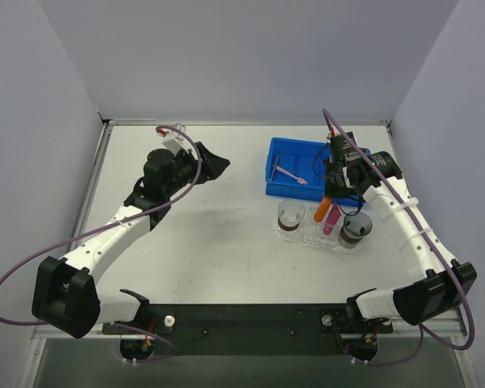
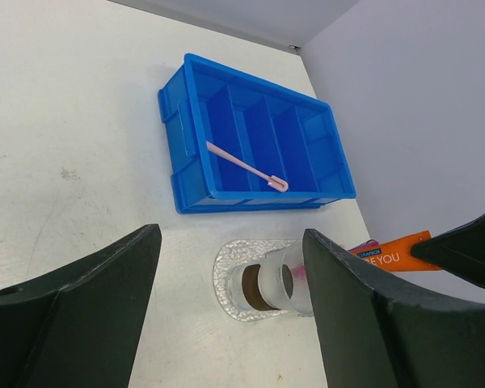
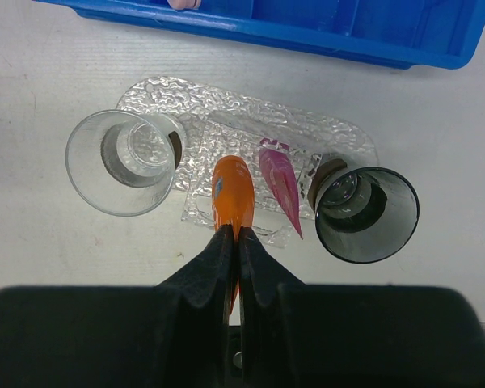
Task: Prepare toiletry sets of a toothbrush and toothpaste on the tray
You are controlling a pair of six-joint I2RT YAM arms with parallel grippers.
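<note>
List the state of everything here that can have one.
left fingers: open, empty.
right fingers: shut on orange toothpaste tube.
orange toothpaste tube: held over tray.
pink toothpaste tube: lying on tray.
toothbrush: lying in blue bin.
clear cup: upright, empty.
dark cup: upright, empty.

Your white table (image 1: 226, 234) holds a bin (image 1: 291, 191) and a tray (image 3: 250, 121).
Look to the right side: the blue bin sits farther back, and the clear bumpy tray lies flat just in front of it. You can see a strip of table between them, so they do not touch.
</note>
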